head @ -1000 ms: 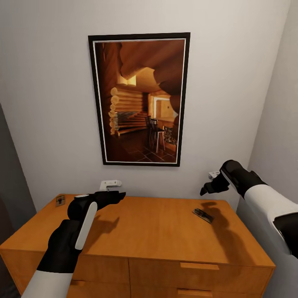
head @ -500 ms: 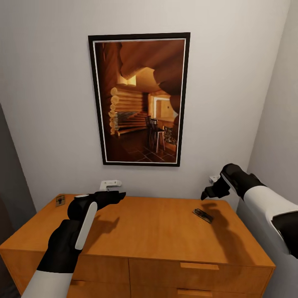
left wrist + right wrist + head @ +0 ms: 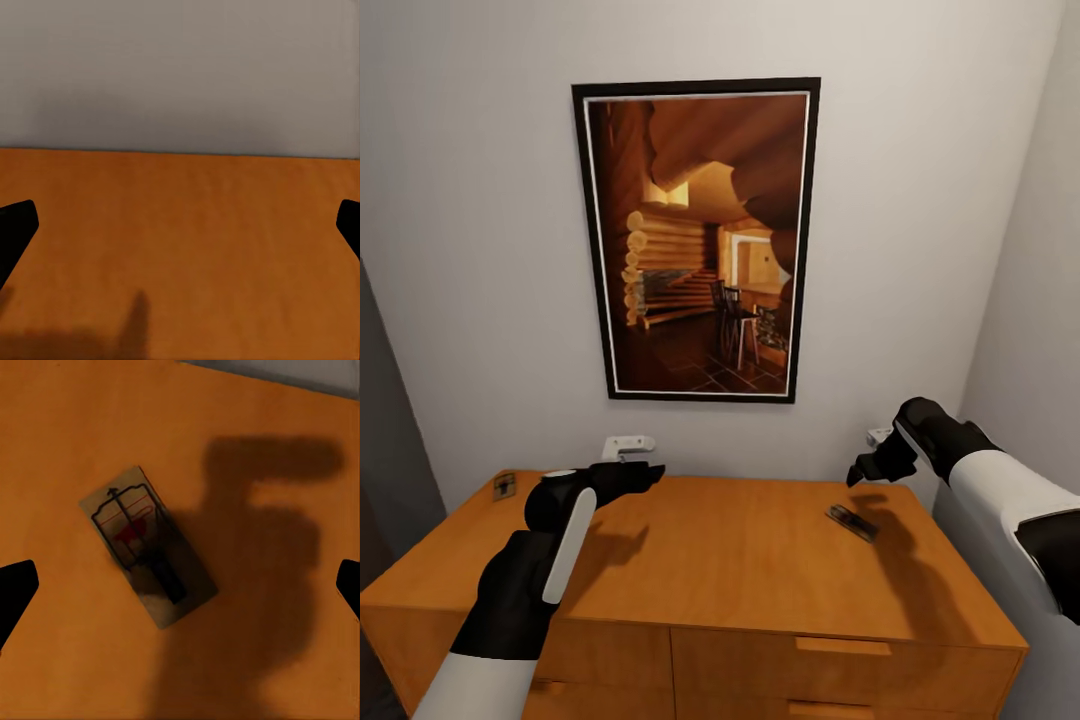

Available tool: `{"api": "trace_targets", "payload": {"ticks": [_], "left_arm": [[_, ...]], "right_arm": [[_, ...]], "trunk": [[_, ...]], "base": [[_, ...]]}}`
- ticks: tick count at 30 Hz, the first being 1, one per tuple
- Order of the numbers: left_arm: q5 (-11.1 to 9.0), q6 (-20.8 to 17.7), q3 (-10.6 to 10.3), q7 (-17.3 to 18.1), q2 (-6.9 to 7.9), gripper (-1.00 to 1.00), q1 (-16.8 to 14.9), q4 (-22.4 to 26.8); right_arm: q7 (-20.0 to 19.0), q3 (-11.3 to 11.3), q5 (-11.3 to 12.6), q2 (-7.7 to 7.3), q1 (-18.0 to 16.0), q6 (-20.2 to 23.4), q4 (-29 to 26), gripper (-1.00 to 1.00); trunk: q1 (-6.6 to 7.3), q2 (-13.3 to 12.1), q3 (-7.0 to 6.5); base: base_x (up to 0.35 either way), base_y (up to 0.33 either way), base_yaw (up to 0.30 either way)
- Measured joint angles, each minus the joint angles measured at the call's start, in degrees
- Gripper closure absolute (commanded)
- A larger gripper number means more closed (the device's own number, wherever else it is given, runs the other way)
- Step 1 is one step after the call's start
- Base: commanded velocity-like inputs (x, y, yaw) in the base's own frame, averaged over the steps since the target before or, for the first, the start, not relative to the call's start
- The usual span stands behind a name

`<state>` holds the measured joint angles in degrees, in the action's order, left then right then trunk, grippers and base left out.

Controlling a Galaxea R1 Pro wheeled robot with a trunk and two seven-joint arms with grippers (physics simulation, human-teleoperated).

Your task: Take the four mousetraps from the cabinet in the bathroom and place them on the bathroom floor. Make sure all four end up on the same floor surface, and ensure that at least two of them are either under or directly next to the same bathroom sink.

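An orange-brown cabinet [image 3: 740,560] stands against a grey wall beneath a framed picture [image 3: 700,240]. Two mousetraps [image 3: 851,521] [image 3: 505,485] lie on top; both grippers [image 3: 635,474] [image 3: 863,468] hover, fingers spread, empty. The right wrist view shows one trap's wire parts [image 3: 142,536].

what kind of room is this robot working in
Probably a small indoor room or alcove; nothing visible says which kind. A wooden cabinet stands against a pale wall under a framed picture of a log interior, with a mousetrap lying on its top.
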<state>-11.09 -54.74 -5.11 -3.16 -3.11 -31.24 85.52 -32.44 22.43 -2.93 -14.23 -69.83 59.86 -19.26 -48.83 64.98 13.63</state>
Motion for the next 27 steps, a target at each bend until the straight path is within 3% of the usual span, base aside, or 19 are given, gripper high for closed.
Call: {"api": "trace_targets", "payload": {"ticks": [9,27], "left_arm": [[0.15,0.02,-0.60,-0.22,0.04,-1.00,0.00,-0.50],[-0.08,-0.02,-0.68,-0.17,0.13,-1.00,0.00,-0.80]], "right_arm": [[0.08,0.01,-0.12,0.04,0.00,0.00,0.02,-1.00],[0.20,0.11,-0.35,0.04,0.00,0.00,0.02,-1.00]], "trunk": [[-0.01,0.00,0.00],[-0.01,-0.01,0.00]], "base": [[0.177,0.000,0.000],[0.014,0.000,0.000]]}}
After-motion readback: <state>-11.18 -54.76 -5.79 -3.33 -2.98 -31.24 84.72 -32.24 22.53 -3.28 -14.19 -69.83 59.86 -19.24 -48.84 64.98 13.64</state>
